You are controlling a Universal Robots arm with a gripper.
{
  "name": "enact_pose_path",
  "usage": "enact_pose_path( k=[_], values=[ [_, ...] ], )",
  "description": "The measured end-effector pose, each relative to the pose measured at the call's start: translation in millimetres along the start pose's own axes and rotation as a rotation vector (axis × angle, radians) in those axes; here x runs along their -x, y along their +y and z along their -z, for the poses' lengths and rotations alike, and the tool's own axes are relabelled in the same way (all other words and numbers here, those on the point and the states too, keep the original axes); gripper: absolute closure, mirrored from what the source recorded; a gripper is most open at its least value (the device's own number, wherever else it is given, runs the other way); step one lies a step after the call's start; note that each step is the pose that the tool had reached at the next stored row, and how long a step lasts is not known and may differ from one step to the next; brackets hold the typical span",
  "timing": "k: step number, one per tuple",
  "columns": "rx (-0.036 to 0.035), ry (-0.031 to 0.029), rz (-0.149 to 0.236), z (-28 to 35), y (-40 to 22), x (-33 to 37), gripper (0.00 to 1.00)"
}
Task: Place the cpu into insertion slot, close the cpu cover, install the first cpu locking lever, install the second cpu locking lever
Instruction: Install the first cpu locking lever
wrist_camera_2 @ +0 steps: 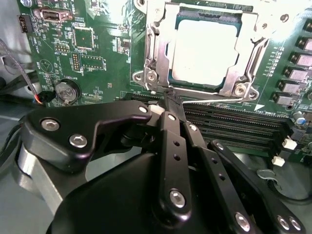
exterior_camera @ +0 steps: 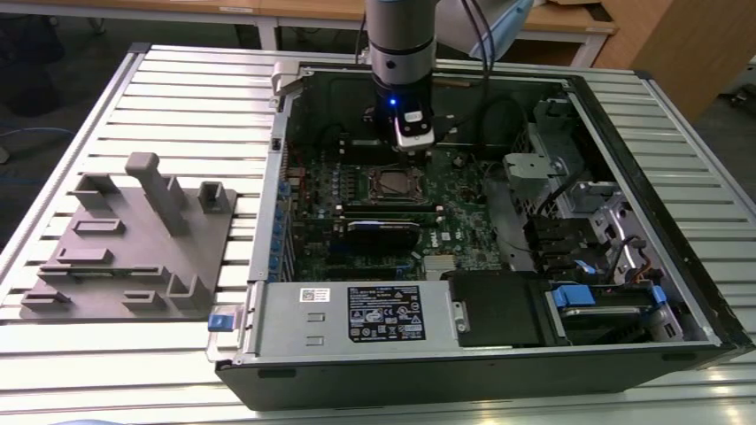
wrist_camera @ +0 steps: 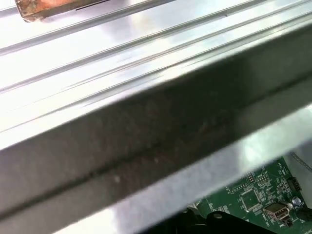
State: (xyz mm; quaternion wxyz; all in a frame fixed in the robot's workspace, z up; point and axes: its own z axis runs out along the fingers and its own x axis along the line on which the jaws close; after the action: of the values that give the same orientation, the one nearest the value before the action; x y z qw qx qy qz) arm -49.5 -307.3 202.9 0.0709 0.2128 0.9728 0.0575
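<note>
On the ribbed metal tabletop [exterior_camera: 177, 80] lies an open computer case [exterior_camera: 473, 376], where the cpu [wrist_camera_2: 204, 53] sits in the insertion slot [wrist_camera_2: 229, 89] under the lowered cpu cover [wrist_camera_2: 157, 53], and the gripper [wrist_camera_2: 165, 100], fingers [wrist_camera_2: 171, 141] clenched together, touches a thin locking lever [wrist_camera_2: 214, 101] that seems not yet latched.

Pale silver-grey cpu [wrist_camera_2: 204, 53] framed by a shiny silver cpu cover [wrist_camera_2: 155, 48], on a green motherboard [wrist_camera_2: 87, 44] with black memory slots [wrist_camera_2: 234, 126]. Matte black gripper [wrist_camera_2: 168, 100]. At the exterior view's left, a grey tray with raised holders sits on a ribbed silver table [exterior_camera: 177, 80]; a small tab [exterior_camera: 219, 320] near it looks blue.
</note>
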Motion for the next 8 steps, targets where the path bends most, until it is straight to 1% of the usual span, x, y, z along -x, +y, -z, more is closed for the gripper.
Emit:
enact_pose_path(
  k=[3,6,7,8],
  values=[
    [-0.0003,0.0000,0.000,-0.2,2.4,-1.1,0.89],
    [-0.0002,0.0000,0.000,-0.2,2.9,-1.4,0.89],
    [0.0000,-0.0004,0.000,-0.2,2.9,-1.5,0.89],
    [0.0008,-0.0021,0.000,-0.2,2.7,-1.9,0.89]
  ],
)
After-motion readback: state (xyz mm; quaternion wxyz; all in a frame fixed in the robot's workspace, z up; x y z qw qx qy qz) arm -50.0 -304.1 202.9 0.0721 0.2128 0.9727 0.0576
